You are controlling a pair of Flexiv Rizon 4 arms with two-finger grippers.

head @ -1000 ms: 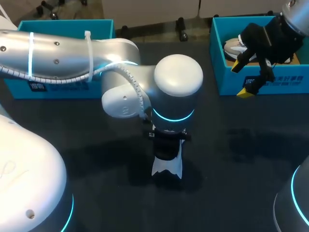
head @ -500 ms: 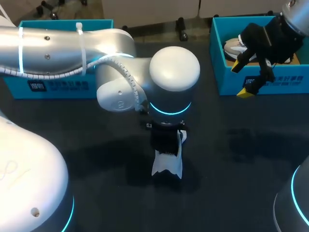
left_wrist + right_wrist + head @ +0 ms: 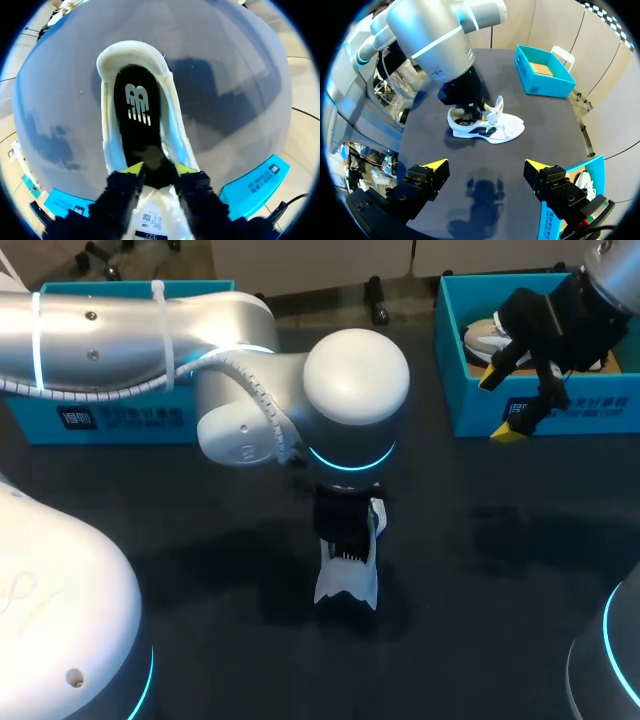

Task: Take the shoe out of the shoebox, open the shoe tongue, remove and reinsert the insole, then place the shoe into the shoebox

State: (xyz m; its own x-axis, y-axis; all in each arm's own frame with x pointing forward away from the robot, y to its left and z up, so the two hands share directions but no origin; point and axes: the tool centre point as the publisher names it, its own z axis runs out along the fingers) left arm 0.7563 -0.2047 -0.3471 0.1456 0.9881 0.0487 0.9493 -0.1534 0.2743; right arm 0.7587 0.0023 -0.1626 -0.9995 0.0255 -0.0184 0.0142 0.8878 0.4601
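- The shoe [image 3: 492, 131] stands on its sole on the table [image 3: 480, 570], out of any box. In the head view it is near the middle, a little toward 6 o'clock.
- I judge it light, with a soft upper, so it may skid on the table if I pull without steadying it.
- The insole [image 3: 137, 100] looks thin and floppy. I would take it by its heel-end edge and peel it out slowly.
- The tongue [image 3: 152, 220] should fold easily. Its free top edge is the place to hold.
- The upper is white mesh with dark and pale-blue side panels, and the laces are white. The insole is black with a white logo. The tongue is raised and shows a printed label on its inner face.
- My left tool [image 3: 157, 169] is down in the shoe's opening. It is partly open.
- My right tool [image 3: 486, 165] is released and spread wide. It hangs at 1 o'clock over the shoebox [image 3: 470, 410], which holds another shoe [image 3: 488, 337].
- A second shoebox [image 3: 130, 420] sits at 10 o'clock.
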